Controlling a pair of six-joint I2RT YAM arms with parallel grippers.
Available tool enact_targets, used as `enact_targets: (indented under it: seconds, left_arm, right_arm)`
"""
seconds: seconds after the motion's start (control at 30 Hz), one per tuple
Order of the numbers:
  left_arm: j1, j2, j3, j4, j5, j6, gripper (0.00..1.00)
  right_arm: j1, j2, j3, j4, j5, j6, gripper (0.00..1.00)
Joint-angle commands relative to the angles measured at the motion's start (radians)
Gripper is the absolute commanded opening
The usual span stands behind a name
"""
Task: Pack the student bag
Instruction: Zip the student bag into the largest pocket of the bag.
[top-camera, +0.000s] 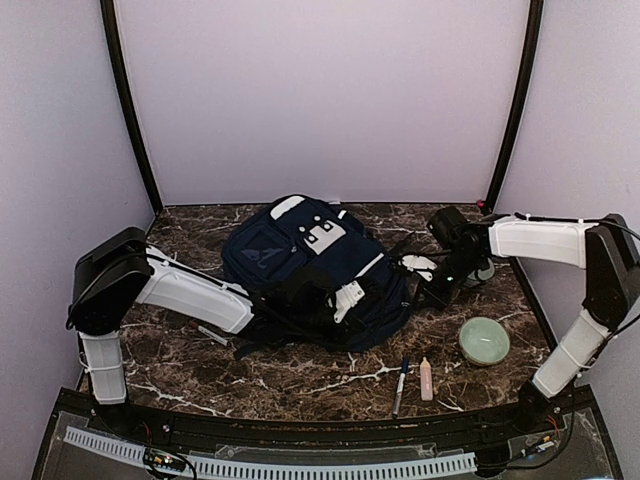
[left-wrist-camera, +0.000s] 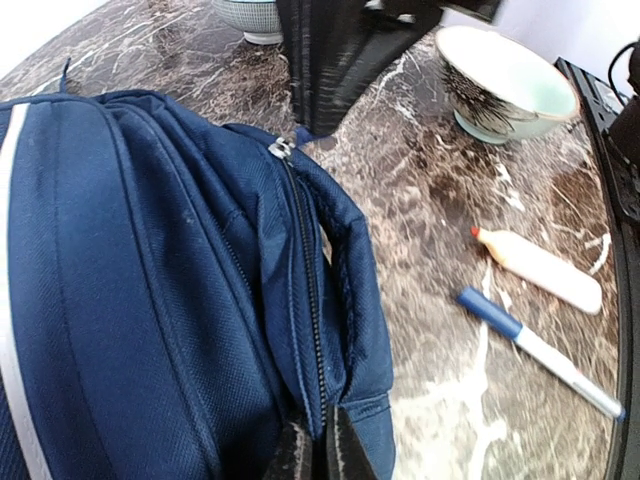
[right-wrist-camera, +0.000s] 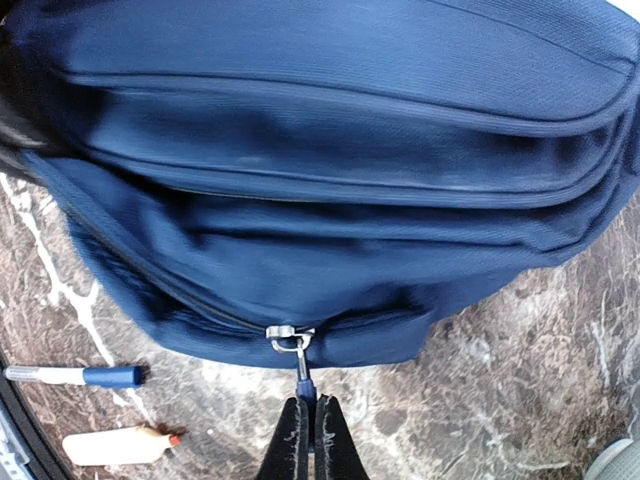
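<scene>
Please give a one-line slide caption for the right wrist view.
Right gripper pinches the zipper pull of the navy student bag; a pen lies nearby.

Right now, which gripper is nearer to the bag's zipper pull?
Right. The right gripper is shut on the zipper pull at the end of the student bag; the left gripper pinches the bag's fabric farther along the zipper line.

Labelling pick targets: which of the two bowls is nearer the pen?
The pale green bowl at front right, just right of the pen. The other bowl sits farther back, partly hidden by the right arm.
</scene>
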Motion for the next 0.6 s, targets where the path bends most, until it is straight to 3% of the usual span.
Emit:
enact_targets:
  seconds: [0.0,0.27,0.57]
  left_arm:
    - [-0.018,-0.123,-0.096,-0.130,-0.008,0.033,0.00]
    - [-0.091,-0.219,-0.180,-0.252,-0.050,0.070,0.00]
    - [-0.127,-0.304,-0.314,-0.351,-0.132,0.010,0.00]
  right_arm:
    - [-0.054,0.048,0.036,0.024,0.164,0.000,0.00]
    - [-0.066,0.061,0.046,0.060,0.161,0.002,0.00]
    - [-0.061,0.050,0.043,0.073,0.051,0.000,0.00]
